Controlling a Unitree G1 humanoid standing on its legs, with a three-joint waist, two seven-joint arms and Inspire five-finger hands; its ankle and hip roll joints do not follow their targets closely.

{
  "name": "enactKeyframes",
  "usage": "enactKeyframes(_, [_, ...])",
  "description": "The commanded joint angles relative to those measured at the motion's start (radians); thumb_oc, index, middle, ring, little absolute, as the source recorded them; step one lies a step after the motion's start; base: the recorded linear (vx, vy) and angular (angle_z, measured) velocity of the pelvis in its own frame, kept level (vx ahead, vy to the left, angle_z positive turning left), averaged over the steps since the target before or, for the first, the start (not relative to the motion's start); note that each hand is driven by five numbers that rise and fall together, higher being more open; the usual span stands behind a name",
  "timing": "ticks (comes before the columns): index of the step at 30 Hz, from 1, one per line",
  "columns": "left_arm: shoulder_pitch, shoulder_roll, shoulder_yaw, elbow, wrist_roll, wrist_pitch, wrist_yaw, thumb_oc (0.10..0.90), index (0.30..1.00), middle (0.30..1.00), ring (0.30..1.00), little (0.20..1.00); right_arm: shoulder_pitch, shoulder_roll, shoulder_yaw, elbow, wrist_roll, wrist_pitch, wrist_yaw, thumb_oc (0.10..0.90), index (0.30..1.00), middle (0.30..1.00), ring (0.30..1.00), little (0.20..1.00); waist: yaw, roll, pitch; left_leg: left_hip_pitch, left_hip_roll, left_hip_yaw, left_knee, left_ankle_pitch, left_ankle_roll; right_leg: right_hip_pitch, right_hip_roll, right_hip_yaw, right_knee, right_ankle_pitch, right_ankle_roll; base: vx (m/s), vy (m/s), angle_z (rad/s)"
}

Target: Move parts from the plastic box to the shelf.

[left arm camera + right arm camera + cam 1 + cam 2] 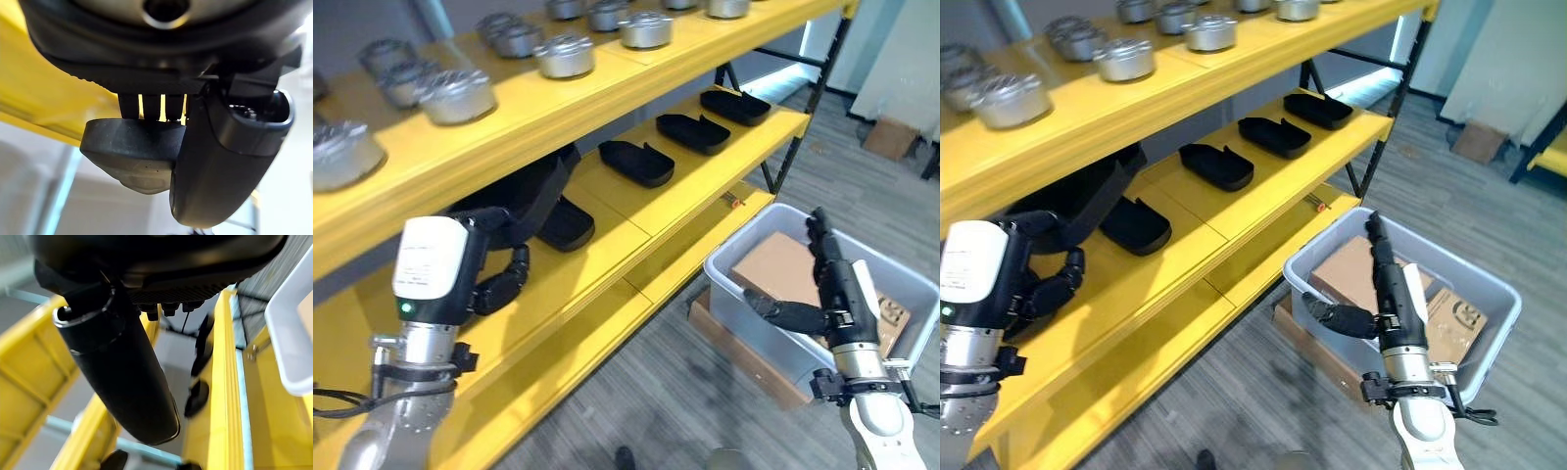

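One black part sits clamped between the left hand's fingers.

Bright, even light; wrist views perhaps blurred.

Yellow shelf on the left, with silver round parts in a row on the upper board and black flat parts on the middle board. Left hand at the middle board, fingers curled round a black part. Right hand with straight fingers above the grey plastic box, cardboard inside.
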Motion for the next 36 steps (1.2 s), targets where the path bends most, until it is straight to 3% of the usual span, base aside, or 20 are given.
enactKeyframes(1, [-0.125, 0.013, 0.063, -0.085, -0.046, -0.032, 0.082, 0.4, 0.3, 0.3, 0.3, 0.3, -0.116, -0.021, -0.058, -0.046, 0.025, -0.111, -0.023, 0.9, 1.0, 1.0, 1.0, 1.0, -0.01, 0.015, -0.015, 0.084, -0.053, 0.015, -0.067, -0.069, 0.023, 0.049, 0.068, 0.021, -0.091, 0.041, 0.02, -0.02, -0.081, 0.41])
enactKeyframes(4, [-0.114, -0.002, 0.053, -0.087, -0.041, -0.033, 0.081, 0.4, 0.3, 0.3, 0.3, 0.3, -0.093, -0.035, -0.064, -0.054, 0.008, -0.111, -0.028, 0.9, 1.0, 1.0, 1.0, 1.0, -0.001, 0.006, -0.03, 0.078, -0.051, -0.003, -0.067, -0.063, 0.016, 0.093, 0.081, 0.042, -0.189, 0.07, 0.021, -0.03, -0.122, 0.21])
enactKeyframes(11, [-0.055, -0.045, 0.057, -0.086, -0.046, -0.03, 0.086, 0.4, 0.3, 0.3, 0.3, 0.3, -0.072, -0.051, -0.077, -0.068, 0.002, -0.115, -0.039, 0.9, 1.0, 1.0, 1.0, 1.0, 0.012, 0.004, -0.036, 0.062, -0.04, -0.009, -0.07, -0.038, -0.009, 0.143, 0.065, 0.0, -0.303, 0.109, 0.012, -0.04, -0.098, 0.12])
enactKeyframes(14, [-0.06, -0.045, 0.04, -0.081, -0.049, -0.031, 0.078, 0.4, 0.3, 0.3, 0.3, 0.3, -0.065, -0.065, -0.089, -0.075, 0.011, -0.121, -0.041, 0.9, 1.0, 1.0, 1.0, 1.0, 0.005, -0.006, 0.005, -0.011, -0.042, 0.0, 0.067, -0.063, -0.031, 0.147, 0.039, -0.038, -0.314, 0.122, 0.006, -0.15, -0.06, 0.52])
enactKeyframes(15, [-0.069, -0.042, 0.046, -0.081, -0.05, -0.028, 0.082, 0.4, 0.3, 0.3, 0.3, 0.3, -0.07, -0.074, -0.103, -0.076, 0.005, -0.124, -0.057, 0.9, 1.0, 1.0, 1.0, 1.0, -0.018, -0.015, 0.026, -0.047, -0.001, 0.077, 0.144, -0.085, -0.047, 0.132, 0.01, -0.07, -0.305, 0.131, 0.002, -0.26, -0.016, 0.86])
enactKeyframes(16, [-0.069, -0.04, 0.053, -0.083, -0.05, -0.028, 0.087, 0.4, 0.3, 0.3, 0.3, 0.3, -0.076, -0.078, -0.105, -0.075, -0.002, -0.126, -0.066, 0.9, 1.0, 1.0, 1.0, 1.0, -0.024, -0.023, 0.03, -0.046, 0.041, 0.099, 0.17, -0.098, -0.049, 0.121, -0.006, -0.077, -0.296, 0.135, -0.001, -0.16, 0.022, 0.83])
enactKeyframes(17, [-0.056, -0.044, 0.068, -0.089, -0.049, -0.036, 0.092, 0.4, 0.3, 0.3, 0.3, 0.3, -0.074, -0.076, -0.103, -0.075, -0.008, -0.128, -0.071, 0.9, 1.0, 1.0, 1.0, 1.0, -0.021, -0.025, 0.026, -0.02, 0.098, 0.086, 0.17, -0.104, -0.056, 0.116, -0.014, -0.075, -0.283, 0.122, -0.005, -0.03, 0.005, 0.54])
enactKeyframes(18, [-0.054, -0.044, 0.069, -0.09, -0.049, -0.036, 0.092, 0.4, 0.3, 0.3, 0.3, 0.3, -0.073, -0.076, -0.102, -0.076, -0.008, -0.128, -0.071, 0.9, 1.0, 1.0, 1.0, 1.0, -0.022, -0.025, 0.026, -0.017, 0.1, 0.086, 0.168, -0.104, -0.058, 0.117, -0.012, -0.075, -0.281, 0.12, -0.006, 0.02, 0.008, 0.37])
enactKeyframes(19, [-0.048, -0.05, 0.074, -0.091, -0.051, -0.039, 0.096, 0.4, 0.3, 0.3, 0.3, 0.3, -0.064, -0.076, -0.103, -0.076, 0.0, -0.131, -0.067, 0.9, 1.0, 1.0, 1.0, 1.0, -0.023, -0.026, 0.023, -0.002, 0.139, 0.078, 0.156, -0.085, -0.064, 0.117, -0.016, -0.074, -0.271, 0.109, -0.009, 0.01, 0.015, 0.22])
enactKeyframes(20, [-0.047, -0.056, 0.077, -0.092, -0.06, -0.038, 0.101, 0.4, 0.3, 0.3, 0.3, 0.3, -0.053, -0.074, -0.106, -0.078, 0.005, -0.133, -0.069, 0.9, 1.0, 1.0, 1.0, 1.0, -0.027, -0.022, 0.02, 0.012, 0.191, 0.079, 0.142, -0.045, -0.074, 0.111, -0.021, -0.081, -0.248, 0.093, -0.01, -0.02, 0.099, 0.3])
enactKeyframes(21, [-0.053, -0.067, 0.069, -0.094, -0.076, -0.033, 0.108, 0.4, 0.3, 0.3, 0.3, 0.3, -0.036, -0.067, -0.11, -0.076, 0.016, -0.143, -0.082, 0.9, 1.0, 1.0, 1.0, 1.0, -0.037, -0.011, 0.023, 0.02, 0.287, 0.095, 0.106, 0.06, -0.094, 0.092, -0.026, -0.107, -0.207, 0.064, -0.011, -0.02, 0.125, 0.42])
enactKeyframes(22, [-0.053, -0.07, 0.066, -0.094, -0.078, -0.031, 0.11, 0.4, 0.3, 0.3, 0.3, 0.3, -0.027, -0.066, -0.112, -0.069, 0.02, -0.146, -0.09, 0.9, 1.0, 1.0, 1.0, 1.0, -0.041, 0.005, 0.023, 0.026, 0.317, 0.087, 0.05, 0.11, -0.109, 0.074, -0.02, -0.127, -0.173, 0.041, -0.015, -0.02, 0.091, 0.49])
enactKeyframes(23, [-0.053, -0.07, 0.065, -0.094, -0.078, -0.03, 0.111, 0.4, 0.3, 0.3, 0.3, 0.3, -0.026, -0.067, -0.113, -0.068, 0.02, -0.146, -0.09, 0.9, 1.0, 1.0, 1.0, 1.0, -0.044, 0.008, 0.021, 0.03, 0.32, 0.084, 0.034, 0.122, -0.112, 0.068, -0.017, -0.131, -0.164, 0.036, -0.018, -0.02, 0.117, 0.56])
enactKeyframes(24, [-0.059, -0.063, 0.063, -0.103, -0.066, -0.031, 0.127, 0.4, 0.3, 0.3, 0.3, 0.3, -0.021, -0.073, -0.12, -0.069, 0.015, -0.161, -0.115, 0.9, 1.0, 1.0, 1.0, 1.0, -0.048, 0.026, 0.032, 0.018, 0.361, 0.077, -0.044, 0.196, -0.137, 0.036, -0.02, -0.146, -0.108, 0.013, -0.012, -0.03, 0.08, 0.42])
enactKeyframes(26, [-0.072, -0.058, 0.059, -0.104, -0.062, -0.028, 0.135, 0.4, 0.3, 0.3, 0.3, 0.3, -0.023, -0.076, -0.125, -0.066, 0.007, -0.165, -0.133, 0.9, 1.0, 1.0, 1.0, 1.0, -0.052, 0.036, 0.036, 0.007, 0.375, 0.08, -0.075, 0.222, -0.149, 0.003, -0.025, -0.156, -0.06, -0.005, -0.011, -0.05, 0.155, 0.22])
enactKeyframes(27, [-0.086, -0.046, 0.057, -0.109, -0.053, -0.027, 0.144, 0.4, 0.3, 0.3, 0.3, 0.3, -0.021, -0.075, -0.136, -0.064, -0.006, -0.17, -0.15, 0.9, 1.0, 1.0, 1.0, 1.0, -0.06, 0.049, 0.041, 0.007, 0.39, 0.12, -0.082, 0.214, -0.165, -0.011, -0.038, -0.181, -0.035, -0.011, -0.002, -0.04, 0.153, 0.24])
enactKeyframes(29, [-0.093, -0.03, 0.056, -0.11, -0.038, -0.031, 0.151, 0.4, 0.3, 0.3, 0.3, 0.3, -0.014, -0.074, -0.144, -0.063, -0.034, -0.173, -0.167, 0.9, 1.0, 1.0, 1.0, 1.0, -0.054, 0.068, 0.04, -0.001, 0.407, 0.127, -0.082, 0.206, -0.19, -0.026, -0.044, -0.178, -0.014, -0.018, 0.009, 0.03, 0.211, 0.42])
enactKeyframes(31, [-0.095, -0.023, 0.053, -0.106, -0.036, -0.03, 0.156, 0.4, 0.3, 0.3, 0.3, 0.3, -0.012, -0.07, -0.143, -0.064, -0.044, -0.173, -0.174, 0.9, 1.0, 1.0, 1.0, 1.0, -0.049, 0.074, 0.037, -0.003, 0.403, 0.12, -0.082, 0.185, -0.19, -0.03, -0.047, -0.179, -0.015, -0.017, 0.014, 0.04, 0.155, 0.37])
enactKeyframes(34, [-0.084, -0.025, 0.062, -0.111, -0.04, -0.034, 0.165, 0.4, 0.3, 0.3, 0.3, 0.3, 0.008, -0.065, -0.15, -0.075, -0.08, -0.175, -0.182, 0.9, 1.0, 1.0, 1.0, 1.0, -0.039, 0.08, 0.032, 0.002, 0.374, 0.122, -0.08, 0.141, -0.185, -0.001, -0.078, -0.176, -0.044, -0.004, 0.036, 0.11, 0.237, 0.16])
enactKeyframes(36, [-0.097, -0.022, 0.066, -0.116, -0.045, -0.031, 0.177, 0.4, 0.3, 0.3, 0.3, 0.3, 0.018, -0.057, -0.159, -0.072, -0.079, -0.168, -0.182, 0.9, 1.0, 1.0, 1.0, 1.0, -0.036, 0.075, 0.033, -0.007, 0.329, 0.119, -0.069, 0.104, -0.175, 0.038, -0.12, -0.17, -0.09, 0.027, 0.058, 0.12, 0.328, 0.08])
